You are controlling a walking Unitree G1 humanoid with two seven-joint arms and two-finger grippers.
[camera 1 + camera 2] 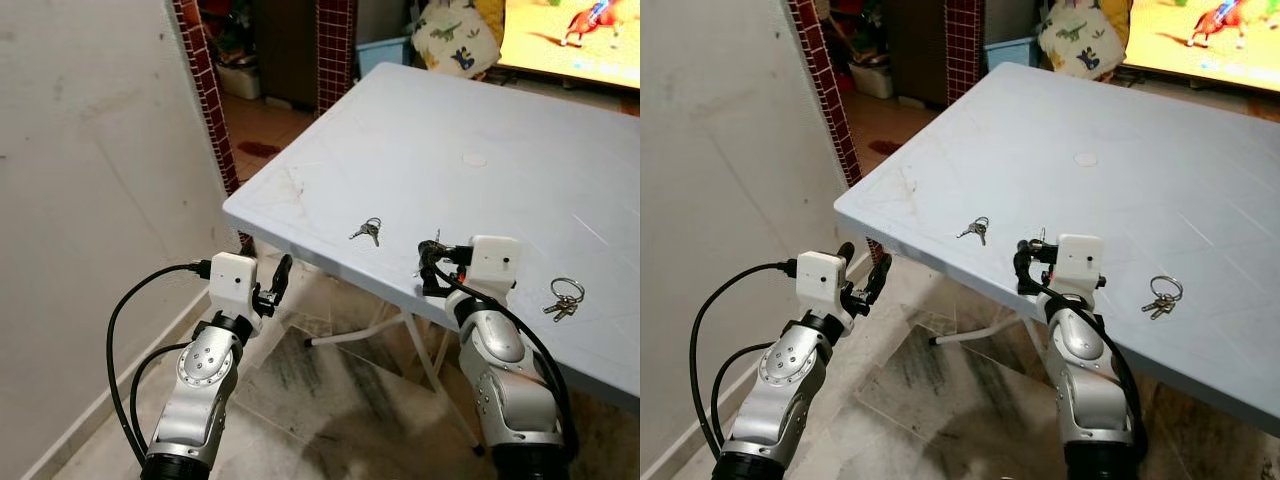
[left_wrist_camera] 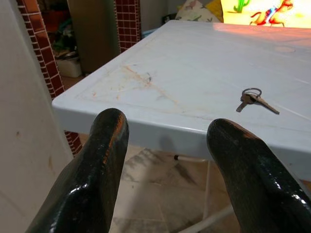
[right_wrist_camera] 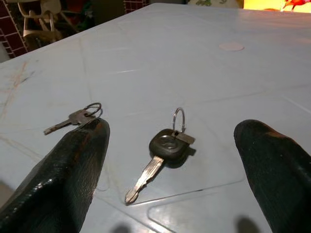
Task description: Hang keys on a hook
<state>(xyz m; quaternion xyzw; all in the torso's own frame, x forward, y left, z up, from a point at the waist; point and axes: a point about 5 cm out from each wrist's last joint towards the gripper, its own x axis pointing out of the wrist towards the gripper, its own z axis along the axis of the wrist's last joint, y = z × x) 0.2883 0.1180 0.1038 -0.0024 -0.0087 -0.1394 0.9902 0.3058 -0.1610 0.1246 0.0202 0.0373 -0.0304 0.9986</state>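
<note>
Three sets of keys lie on a pale blue plastic table [image 1: 450,130]. A black-headed key [image 3: 167,145] on a small ring rests at the table's near edge, directly between the spread fingers of my right gripper [image 1: 432,268], which is open and not touching it. A small silver key set [image 1: 366,231] lies just to its left. A larger ring of keys [image 1: 563,298] lies to the right of my right arm. My left gripper [image 1: 862,262] is open and empty, held in front of and slightly right of the table's corner.
A white wall [image 1: 90,150] rises close on the left, with a red-tiled pillar [image 1: 205,90] behind it. White table legs [image 1: 400,330] stand on the marbled floor below. A lit screen [image 1: 570,35] and a patterned cushion [image 1: 455,40] sit beyond the table's far edge.
</note>
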